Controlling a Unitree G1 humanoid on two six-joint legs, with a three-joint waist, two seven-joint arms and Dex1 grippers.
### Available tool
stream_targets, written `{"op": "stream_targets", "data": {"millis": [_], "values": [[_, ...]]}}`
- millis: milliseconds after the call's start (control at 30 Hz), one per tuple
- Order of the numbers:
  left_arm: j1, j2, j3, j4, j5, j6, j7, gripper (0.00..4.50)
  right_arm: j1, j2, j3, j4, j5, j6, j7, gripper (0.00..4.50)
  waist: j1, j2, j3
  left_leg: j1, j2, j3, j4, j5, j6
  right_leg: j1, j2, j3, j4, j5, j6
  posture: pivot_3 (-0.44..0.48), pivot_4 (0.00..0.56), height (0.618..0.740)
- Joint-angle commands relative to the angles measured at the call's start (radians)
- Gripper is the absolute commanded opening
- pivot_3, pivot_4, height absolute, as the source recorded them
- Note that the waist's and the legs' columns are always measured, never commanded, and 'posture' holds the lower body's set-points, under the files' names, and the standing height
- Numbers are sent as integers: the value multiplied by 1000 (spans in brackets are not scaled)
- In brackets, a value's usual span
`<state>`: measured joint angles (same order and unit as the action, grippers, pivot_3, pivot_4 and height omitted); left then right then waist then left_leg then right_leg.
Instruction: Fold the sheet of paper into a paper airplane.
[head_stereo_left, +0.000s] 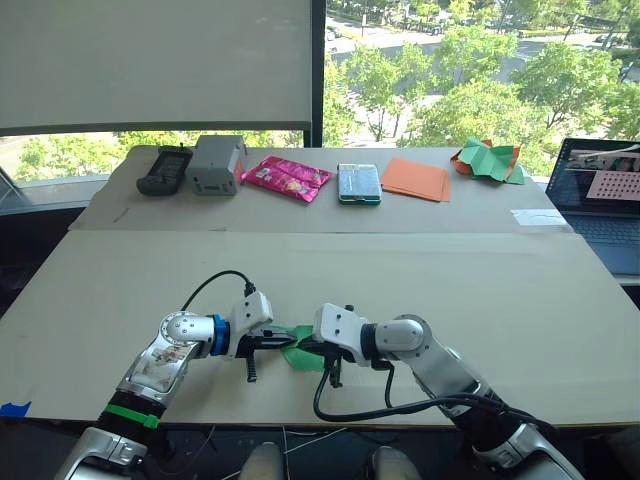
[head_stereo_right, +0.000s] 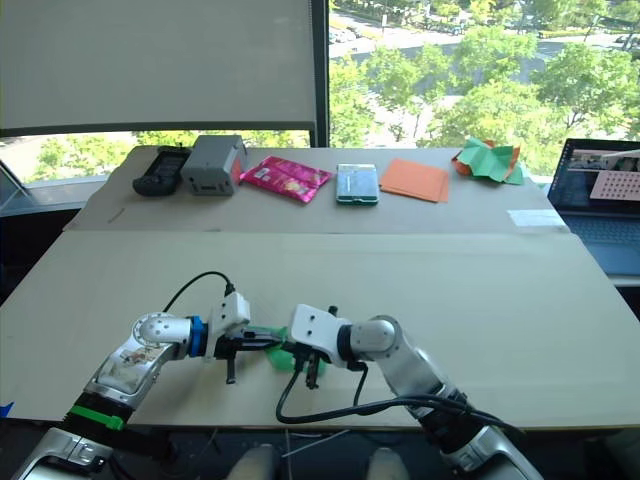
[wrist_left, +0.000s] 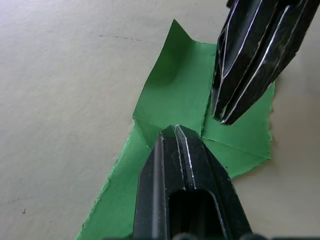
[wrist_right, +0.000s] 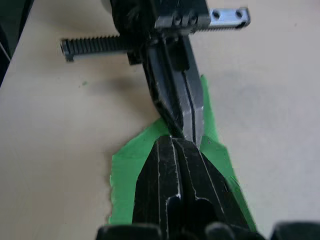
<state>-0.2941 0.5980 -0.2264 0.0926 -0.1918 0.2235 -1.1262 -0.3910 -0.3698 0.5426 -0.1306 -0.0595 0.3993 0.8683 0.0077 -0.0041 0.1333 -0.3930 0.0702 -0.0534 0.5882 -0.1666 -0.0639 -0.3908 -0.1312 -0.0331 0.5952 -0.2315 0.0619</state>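
Note:
The sheet of paper (wrist_left: 175, 90) is bright green, partly folded with crease lines and rough edges. It lies flat on the tan table (head_stereo_left: 500, 300) near the front edge, between my two arms (head_stereo_left: 298, 357). My left gripper (wrist_left: 175, 131) is shut, its tip resting on the paper at a crease. My right gripper (wrist_right: 172, 142) is also shut, and its tip touches the paper right beside the left one. The two tips almost meet over the sheet (wrist_right: 125, 165). The fingers hide part of the paper.
Along the back of the table lie a black device (head_stereo_left: 165, 170), a grey box (head_stereo_left: 217, 163), a pink packet (head_stereo_left: 287, 178), a teal pack (head_stereo_left: 359, 184), orange sheets (head_stereo_left: 415, 179) and a crumpled green-and-orange bundle (head_stereo_left: 488, 160). A laptop (head_stereo_left: 603, 200) stands at the right.

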Motion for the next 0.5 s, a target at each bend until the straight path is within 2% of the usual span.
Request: {"op": "stream_targets", "data": {"millis": [33,200,367,500], "values": [[29,21,-19,-9,25,20,-3,0,-6,11,-8,23,-7,-35,-16,19,0,0,0,0,0,0,0,0,0,0,0,0,0,0,0,0,150,706],[48,28,-16,-29,26,24,3,0,-7,14,-25,35,7,-40,-11,19,-2,1,0,1,0,0,-1,0,0,0,0,0,0,0,0,0,150,706],[58,31,-16,-36,29,24,7,0,-10,49,-98,-28,112,3,6,19,-2,1,0,0,0,0,-1,0,0,0,0,0,0,0,0,0,150,706],[56,29,-18,-37,30,25,9,0,-25,50,-103,-9,96,13,-9,19,-2,1,0,0,0,0,-1,0,0,-1,0,0,0,0,0,0,150,706]]}}
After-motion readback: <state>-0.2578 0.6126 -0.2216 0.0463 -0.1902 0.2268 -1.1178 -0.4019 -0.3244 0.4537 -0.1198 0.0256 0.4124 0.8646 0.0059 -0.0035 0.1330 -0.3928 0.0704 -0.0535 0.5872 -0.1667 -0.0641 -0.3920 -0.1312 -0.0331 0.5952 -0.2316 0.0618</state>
